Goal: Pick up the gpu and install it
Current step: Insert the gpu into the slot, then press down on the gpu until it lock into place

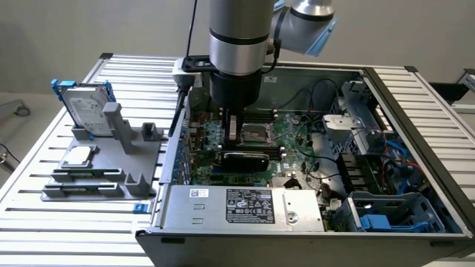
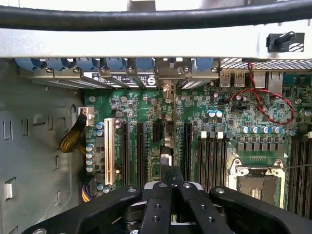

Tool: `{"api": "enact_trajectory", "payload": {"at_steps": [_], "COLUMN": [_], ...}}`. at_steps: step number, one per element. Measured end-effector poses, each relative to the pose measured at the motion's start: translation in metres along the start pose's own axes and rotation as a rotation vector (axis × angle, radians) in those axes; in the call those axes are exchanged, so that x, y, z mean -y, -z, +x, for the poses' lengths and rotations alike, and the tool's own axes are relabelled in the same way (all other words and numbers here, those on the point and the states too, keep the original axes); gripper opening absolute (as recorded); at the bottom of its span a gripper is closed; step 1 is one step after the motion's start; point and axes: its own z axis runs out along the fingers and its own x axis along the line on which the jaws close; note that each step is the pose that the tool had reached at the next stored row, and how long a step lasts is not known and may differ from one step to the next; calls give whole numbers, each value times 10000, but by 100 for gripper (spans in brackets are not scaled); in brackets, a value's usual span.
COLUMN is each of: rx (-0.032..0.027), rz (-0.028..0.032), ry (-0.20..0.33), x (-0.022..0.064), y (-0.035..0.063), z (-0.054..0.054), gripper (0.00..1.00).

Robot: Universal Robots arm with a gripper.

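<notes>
One gpu (image 1: 245,161) standing edge-on at motherboard (image 2: 136,105) slots inside open computer case (image 1: 415,111); gripper (image 2: 170,171) jaws clenched on gpu.

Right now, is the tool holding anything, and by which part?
Yes. The tool is shut on the gpu, pinching the thin top edge of the card, which stands on edge.

gpu (image 1: 245,161) upright inside case (image 1: 312,78), under tool (image 2: 169,170); hard drive (image 1: 85,108) on rack (image 1: 97,178), exterior view's left
</notes>
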Motion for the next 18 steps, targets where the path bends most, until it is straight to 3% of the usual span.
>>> {"api": "enact_trajectory", "payload": {"at_steps": [18], "rx": [-1], "rz": [1], "ry": [0], "x": [-24], "y": [-27], "z": [-11], "gripper": [11]}}
